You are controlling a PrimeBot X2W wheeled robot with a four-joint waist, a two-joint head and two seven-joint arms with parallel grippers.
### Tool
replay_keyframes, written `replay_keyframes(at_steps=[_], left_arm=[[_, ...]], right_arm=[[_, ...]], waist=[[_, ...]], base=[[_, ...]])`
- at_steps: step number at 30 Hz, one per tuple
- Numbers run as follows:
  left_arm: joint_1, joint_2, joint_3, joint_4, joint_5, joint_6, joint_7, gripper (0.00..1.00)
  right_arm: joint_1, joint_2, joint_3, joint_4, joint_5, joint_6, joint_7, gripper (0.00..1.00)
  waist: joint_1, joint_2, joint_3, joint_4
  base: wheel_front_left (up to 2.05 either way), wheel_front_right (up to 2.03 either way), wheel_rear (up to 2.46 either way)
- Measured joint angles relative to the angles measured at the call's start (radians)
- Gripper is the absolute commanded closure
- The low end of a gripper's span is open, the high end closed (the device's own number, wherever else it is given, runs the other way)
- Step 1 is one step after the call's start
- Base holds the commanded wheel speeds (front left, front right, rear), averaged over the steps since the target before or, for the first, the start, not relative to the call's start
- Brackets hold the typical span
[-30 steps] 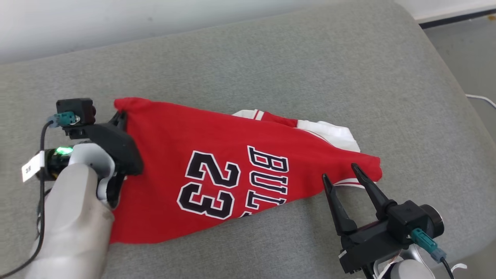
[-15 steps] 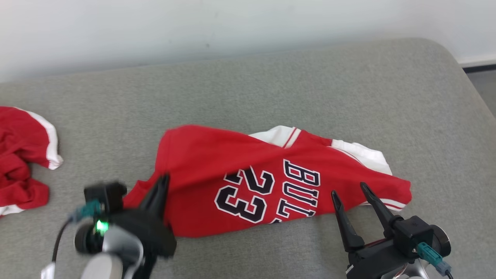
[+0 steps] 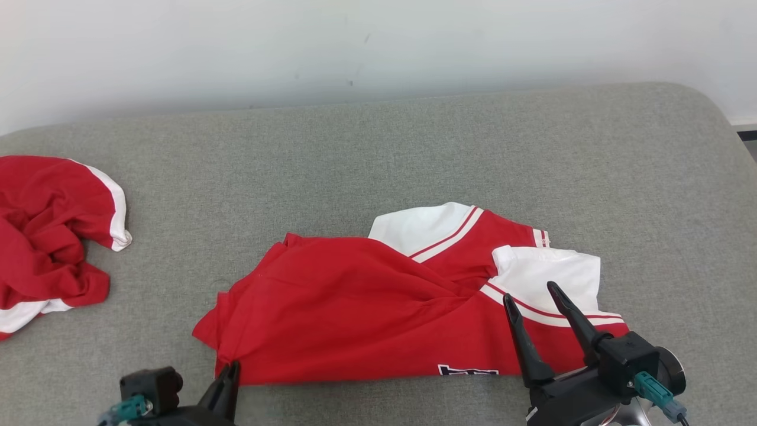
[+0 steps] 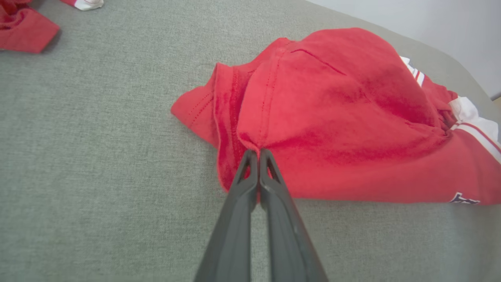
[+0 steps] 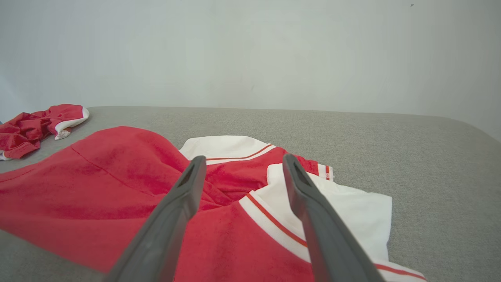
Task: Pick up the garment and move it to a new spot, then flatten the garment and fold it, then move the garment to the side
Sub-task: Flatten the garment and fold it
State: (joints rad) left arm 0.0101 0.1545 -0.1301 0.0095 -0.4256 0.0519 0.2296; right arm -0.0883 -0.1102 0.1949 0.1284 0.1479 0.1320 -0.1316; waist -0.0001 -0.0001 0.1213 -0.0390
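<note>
A: Half folded yet?
B: Roughly; shirt is lying lower centre, doubled over; left claw is pinching its hem; right claw is hovering spread lower right; flattening and moving aside are waiting.

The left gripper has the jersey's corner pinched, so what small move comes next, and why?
Probably open the left gripper and let go of the corner: the left gripper grips one corner alone, and the jersey lies rumpled, needing two holds to spread.
</note>
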Motion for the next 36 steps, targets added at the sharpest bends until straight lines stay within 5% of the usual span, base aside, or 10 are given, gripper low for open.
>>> replay_keyframes(at_steps=[2,3,5,6,9,10,17,27,36], left_arm=[[0.012,-0.007,-0.002,0.008,0.0,0.008,-0.008,1.0],[0.019,-0.014,0.0,0.011,0.0,0.013,-0.017,0.79],[0.031,-0.022,-0.001,0.019,-0.003,0.02,-0.025,0.7],[0.038,-0.025,-0.002,0.024,-0.003,0.022,-0.033,0.53],[0.051,-0.033,-0.007,0.042,-0.003,0.027,-0.047,0.5],[0.058,-0.035,-0.01,0.049,-0.003,0.027,-0.052,0.0],[0.079,-0.03,-0.007,0.062,0.012,0.034,-0.127,0.0],[0.114,-0.021,0.029,0.039,0.054,-0.009,-0.443,0.0],[0.155,-0.038,0.054,0.015,0.091,-0.045,-0.49,0.0]], right_arm=[[0.0,-0.001,0.001,0.002,0.0,0.0,0.0,0.0],[-0.001,-0.002,0.001,0.003,0.0,0.0,0.001,0.0],[-0.001,-0.002,0.001,0.004,0.001,0.0,0.001,0.0],[-0.001,-0.003,0.001,0.004,0.002,0.0,0.001,0.0],[0.0,-0.004,-0.002,0.006,0.002,0.0,0.001,0.0],[0.0,-0.004,-0.003,0.007,0.002,0.0,0.001,0.0],[0.007,-0.004,-0.006,0.013,0.008,0.0,0.001,0.0],[0.046,-0.015,-0.047,0.016,0.018,0.0,0.017,0.0],[0.093,0.011,-0.099,0.024,0.02,0.0,0.053,0.0]], waist=[[0.0,0.0,-0.001,-0.001],[0.0,0.0,-0.002,-0.001],[0.0,0.0,-0.005,-0.002],[0.0,0.0,-0.006,-0.003],[0.0,0.0,-0.013,-0.002],[0.0001,0.0,-0.015,-0.001],[0.0001,0.0,-0.037,0.005],[0.0,0.0001,-0.087,0.02],[0.0,0.0001,-0.13,0.03]], base=[[0.0,0.0,0.0],[0.0,0.0,0.0],[0.0,0.0,0.0],[0.0,0.0,0.0],[0.0,0.0,0.0],[0.0,0.0,0.0],[0.0,0.0,0.0],[0.0,0.0,0.0],[0.0,0.0,0.0]])
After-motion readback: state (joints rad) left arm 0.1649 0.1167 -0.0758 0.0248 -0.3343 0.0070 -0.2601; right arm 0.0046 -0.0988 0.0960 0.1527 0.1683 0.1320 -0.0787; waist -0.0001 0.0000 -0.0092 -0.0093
